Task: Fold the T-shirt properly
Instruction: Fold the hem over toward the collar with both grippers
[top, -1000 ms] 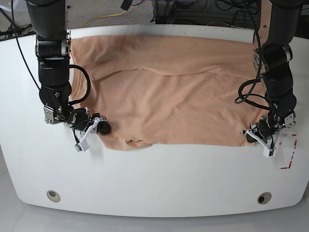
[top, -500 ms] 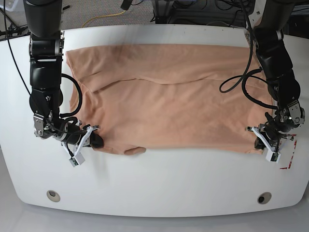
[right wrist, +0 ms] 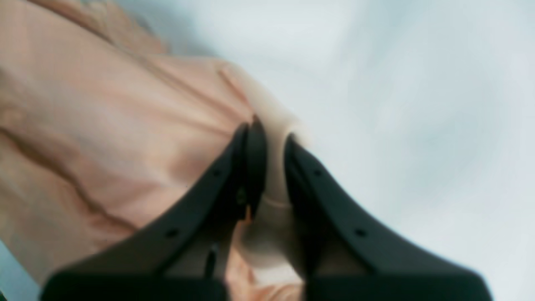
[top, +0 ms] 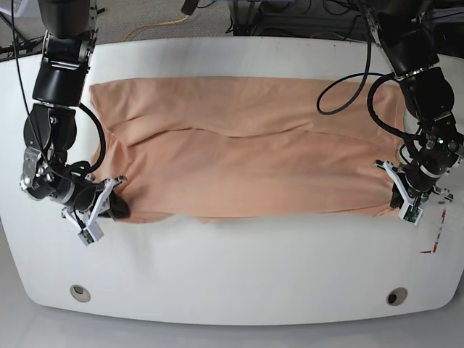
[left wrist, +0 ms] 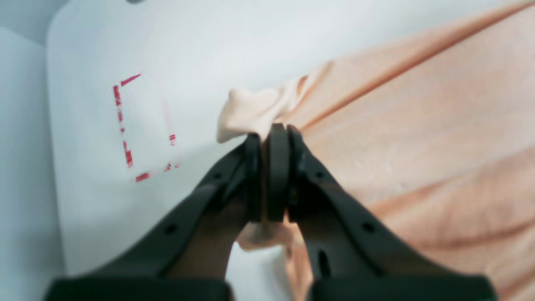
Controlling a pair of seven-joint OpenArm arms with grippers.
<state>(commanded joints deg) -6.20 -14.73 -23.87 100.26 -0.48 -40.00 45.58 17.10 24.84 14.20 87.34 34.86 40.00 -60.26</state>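
Note:
The peach-pink T-shirt (top: 246, 145) lies spread as a wide band across the white table (top: 232, 268). My left gripper (top: 401, 200) is shut on its near corner at the base view's right. In the left wrist view that gripper (left wrist: 271, 134) pinches a bunched fabric corner (left wrist: 250, 108), with the T-shirt (left wrist: 418, 125) stretching away to the right. My right gripper (top: 112, 207) is shut on the near corner at the base view's left. In the right wrist view the cloth (right wrist: 125, 117) is caught between the black fingers of the gripper (right wrist: 271, 136). Collar and sleeves are not discernible.
Red tape marks (top: 435, 235) sit on the table beside the left gripper, and show as a broken rectangle of red tape (left wrist: 125, 125) in the left wrist view. Two round holes (top: 80, 293) (top: 396, 296) lie near the table's front edge. Cables (top: 304, 25) run behind the table.
Both grippers have moved outward, away from each other, still holding the corners. The shirt is now pulled wider and flatter, and its far edge has slid toward the front.

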